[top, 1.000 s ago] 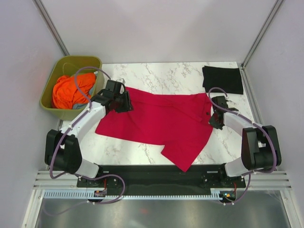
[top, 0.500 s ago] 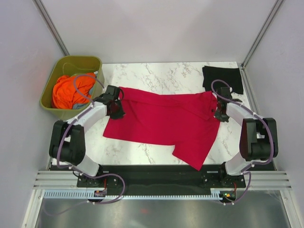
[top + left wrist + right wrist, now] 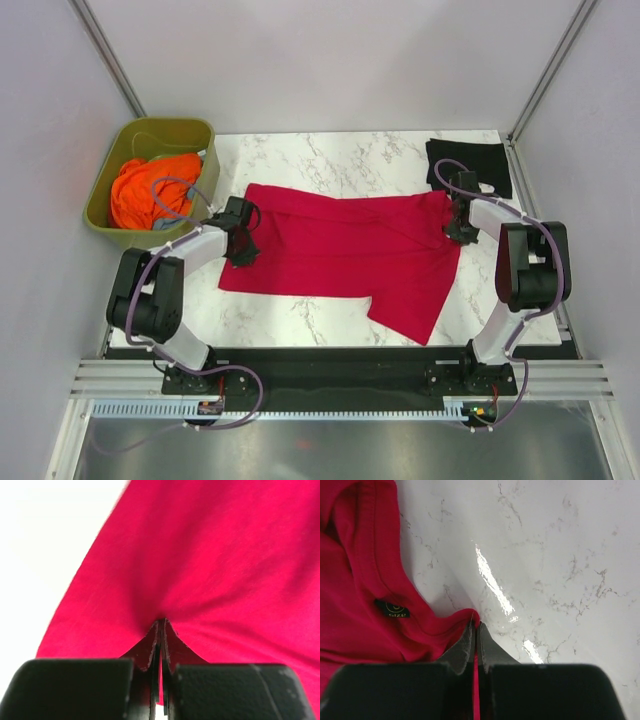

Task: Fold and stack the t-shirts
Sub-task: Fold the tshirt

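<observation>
A crimson red t-shirt [image 3: 350, 250] lies spread across the marble table [image 3: 330, 160], one sleeve hanging toward the near edge. My left gripper [image 3: 243, 252] is shut on its left edge; the left wrist view shows red cloth [image 3: 210, 570] pinched between the jaws [image 3: 161, 622]. At the shirt's right end, near the collar, my right gripper [image 3: 458, 232] is shut on a fold of the red t-shirt [image 3: 365, 605] in the right wrist view [image 3: 476, 625]. A black t-shirt [image 3: 468, 166] lies folded at the far right corner.
An olive-green tub [image 3: 105, 195] with orange cloth [image 3: 150, 190] stands off the table's far left corner. Grey walls enclose the table on three sides. A black size label [image 3: 392, 609] shows inside the red collar.
The right gripper has moved away from me and the red shirt has been drawn flatter and straighter. The left gripper has closed on the shirt's left edge.
</observation>
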